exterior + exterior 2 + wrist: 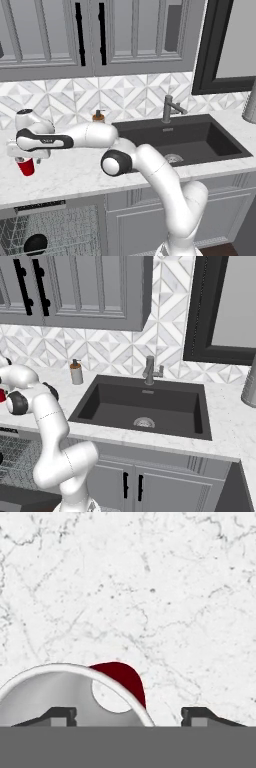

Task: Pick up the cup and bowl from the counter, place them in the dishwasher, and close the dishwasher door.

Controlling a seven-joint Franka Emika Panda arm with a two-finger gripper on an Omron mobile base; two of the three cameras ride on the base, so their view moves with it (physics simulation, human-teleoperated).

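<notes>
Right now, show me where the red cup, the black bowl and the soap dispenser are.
red cup [26, 166]: left base view, on its red side wall, below the hand.
black bowl [35, 244]: left base view, on its dark body inside the dishwasher rack.
soap dispenser [76, 373]: right base view, on the grey bottle body.

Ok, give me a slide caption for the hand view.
Fingers straddling the white rim of the red cup, over the marble counter.

One red cup [26, 166] on the counter [75, 175], left of the sink [185, 142]. One black bowl [35, 244] in the dishwasher rack [65, 227] below the counter. One soap dispenser [98, 117] and one faucet [169, 108] behind the sink. One sink.
</notes>
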